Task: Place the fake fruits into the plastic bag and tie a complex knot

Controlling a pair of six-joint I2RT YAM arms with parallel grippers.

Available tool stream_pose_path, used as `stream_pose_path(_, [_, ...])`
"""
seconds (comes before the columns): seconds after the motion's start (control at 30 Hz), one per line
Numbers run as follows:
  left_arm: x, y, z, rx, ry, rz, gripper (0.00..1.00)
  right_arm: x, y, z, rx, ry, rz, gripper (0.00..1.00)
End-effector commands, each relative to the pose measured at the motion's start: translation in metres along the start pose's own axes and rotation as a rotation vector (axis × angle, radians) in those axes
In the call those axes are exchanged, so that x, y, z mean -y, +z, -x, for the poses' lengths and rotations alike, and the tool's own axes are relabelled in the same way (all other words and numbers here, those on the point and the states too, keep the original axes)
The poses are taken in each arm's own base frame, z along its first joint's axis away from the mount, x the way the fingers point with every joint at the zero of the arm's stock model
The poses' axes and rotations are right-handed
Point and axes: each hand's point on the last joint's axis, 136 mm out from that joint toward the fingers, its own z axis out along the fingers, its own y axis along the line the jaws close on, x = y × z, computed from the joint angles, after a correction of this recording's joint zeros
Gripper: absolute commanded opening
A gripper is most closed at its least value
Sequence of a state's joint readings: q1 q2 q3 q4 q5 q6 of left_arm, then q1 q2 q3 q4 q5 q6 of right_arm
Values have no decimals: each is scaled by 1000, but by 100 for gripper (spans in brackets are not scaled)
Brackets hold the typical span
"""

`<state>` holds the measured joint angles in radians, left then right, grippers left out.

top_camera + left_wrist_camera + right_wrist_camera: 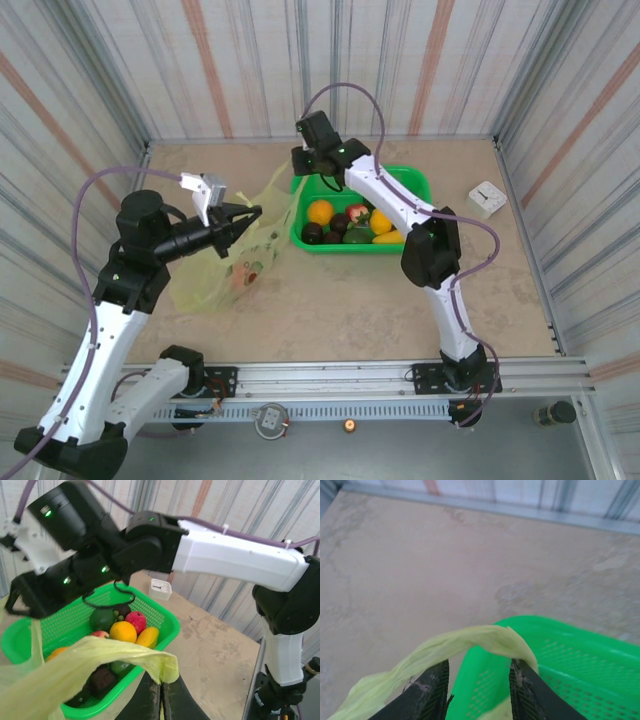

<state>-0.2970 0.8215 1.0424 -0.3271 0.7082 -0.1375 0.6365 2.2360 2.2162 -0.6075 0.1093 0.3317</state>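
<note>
**While the left gripper (252, 213) pinched the plastic bag (208, 288), the fake fruits (345, 222) lay in the green basket (420, 182)**

From above, the bag sagged left of centre, the basket centre right. At the left wrist view's bottom edge, closed jaws clamped a bag handle. In the right wrist view, the right gripper (477, 690) stood narrowly apart at lower centre, a handle draped across its fingertips.

One plastic bag (205, 290), one basket (340, 247), one clock (487, 198), about nine fruits (123, 631) (basket ones).
</note>
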Motion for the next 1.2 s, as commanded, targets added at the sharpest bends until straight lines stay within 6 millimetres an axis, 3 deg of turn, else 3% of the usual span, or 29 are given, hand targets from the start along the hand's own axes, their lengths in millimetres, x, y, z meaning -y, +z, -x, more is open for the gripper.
stream_pose_path(0.0, [-8, 3, -7, -13, 18, 38, 0, 25, -30, 25, 39, -2, -40, 37])
stream_pose_path(0.07, [-10, 5, -4, -8, 19, 45, 0, 28, -41, 31, 47, -3, 1, 38])
stream_pose_path(0.13, [-16, 8, -2, -10, 6, 68, 0, 18, -49, 31, 44, -7, 102, 42])
stream_pose_path(0.33, [-23, 20, -6, -15, -72, 46, 0, -21, -76, 8, 7, -76, 281, 56])
stream_pose_path(0.47, [-14, 19, -10, -4, -78, -3, 0, -14, -91, -16, -15, -12, 318, 56])
stream_pose_path(0.63, [-18, 17, -17, -9, -79, 17, 0, -2, -102, -46, -70, 80, 369, 55])
stream_pose_path(0.73, [-21, 18, -17, -5, -84, 28, 0, 16, -104, -57, -75, 107, 327, 55])
stream_pose_path(0.83, [-23, 19, -15, 3, -81, 36, 0, 47, -99, -63, -84, 183, 225, 58])
stream_pose_path(1.0, [-21, 21, -14, 18, -61, 11, 0, 142, -87, -82, -115, 496, -228, 63])
stream_pose_path(1.17, [-18, 20, -20, 20, -42, -1, 0, 174, -68, -100, -187, 622, -350, 65])
